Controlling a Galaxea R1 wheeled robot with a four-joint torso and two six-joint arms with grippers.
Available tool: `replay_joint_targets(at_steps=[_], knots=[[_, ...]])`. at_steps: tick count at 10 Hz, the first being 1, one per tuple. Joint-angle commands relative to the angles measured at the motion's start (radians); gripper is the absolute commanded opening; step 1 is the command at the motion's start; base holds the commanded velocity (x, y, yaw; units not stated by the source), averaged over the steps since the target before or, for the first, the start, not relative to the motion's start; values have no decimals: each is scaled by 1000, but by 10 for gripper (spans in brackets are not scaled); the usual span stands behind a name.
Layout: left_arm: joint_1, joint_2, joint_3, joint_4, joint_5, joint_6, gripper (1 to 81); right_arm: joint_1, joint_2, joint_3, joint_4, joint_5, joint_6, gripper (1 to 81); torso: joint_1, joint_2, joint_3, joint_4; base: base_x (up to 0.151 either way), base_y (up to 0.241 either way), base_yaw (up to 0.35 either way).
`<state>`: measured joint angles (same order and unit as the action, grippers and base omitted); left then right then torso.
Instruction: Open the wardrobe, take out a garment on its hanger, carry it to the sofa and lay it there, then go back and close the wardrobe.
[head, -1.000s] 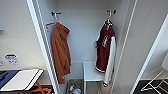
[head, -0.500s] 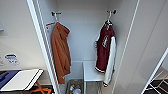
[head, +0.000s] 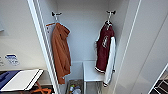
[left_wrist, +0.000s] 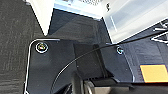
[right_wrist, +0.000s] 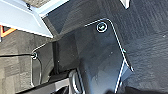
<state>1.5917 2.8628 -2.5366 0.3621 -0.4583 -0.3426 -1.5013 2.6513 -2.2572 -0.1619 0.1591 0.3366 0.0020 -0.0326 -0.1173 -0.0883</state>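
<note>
The wardrobe (head: 82, 30) stands open in front of me, its white door (head: 147, 50) swung out to the right. Inside on the right hangs the garment (head: 103, 50), a maroon jacket with white sleeves and a pale chest emblem. Its thin white hanger (head: 109, 19) hooks onto a dark peg near the top. An orange hooded jacket (head: 60, 55) hangs from a second peg on the left side. Both jackets hang straight, apart from each other.
A low white shelf (head: 90, 71) sits under the maroon jacket, with a box of small items (head: 75, 88) on the floor beside it. A white board (head: 21, 80) lies at the lower left. Dark carpet (left_wrist: 15, 37) and a white panel (left_wrist: 135, 17) appear below the left arm.
</note>
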Motion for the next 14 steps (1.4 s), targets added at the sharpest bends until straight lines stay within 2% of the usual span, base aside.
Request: replay_joint_targets(at_steps=[1,3,5,6,7,9,11,13,14], knots=[[-54,99,-154,11,150,-9,811,-17,168,-229,-8,-116,-8,811,0,0,0,0,0,0,0],[-92,133,-192,1,150,-9,811,-30,244,-313,-30,-118,-8,811,0,0,0,0,0,0,0],[-141,149,-195,-5,150,-18,811,-55,284,-330,-59,-113,-8,811,0,0,0,0,0,0,0],[-158,150,-195,-42,121,-21,811,-57,299,-333,-62,-112,-8,811,0,0,0,0,0,0,0],[-181,161,-194,-124,50,-21,811,-57,313,-333,-62,-115,-8,811,0,0,0,0,0,0,0],[-248,172,-195,-247,24,-21,811,-60,318,-335,-54,-105,-7,811,0,-1,0,0,0,0,0],[-313,176,-202,-434,-51,-15,811,-57,322,-335,-54,-115,-5,811,0,-1,0,0,0,0,0],[-391,207,-269,-678,-65,-13,811,-54,324,-335,-57,-116,-5,811,0,-1,0,0,0,0,0],[-423,221,-315,-753,-65,-13,811,-54,324,-335,-59,-118,-5,811,0,-1,0,0,0,0,0]])
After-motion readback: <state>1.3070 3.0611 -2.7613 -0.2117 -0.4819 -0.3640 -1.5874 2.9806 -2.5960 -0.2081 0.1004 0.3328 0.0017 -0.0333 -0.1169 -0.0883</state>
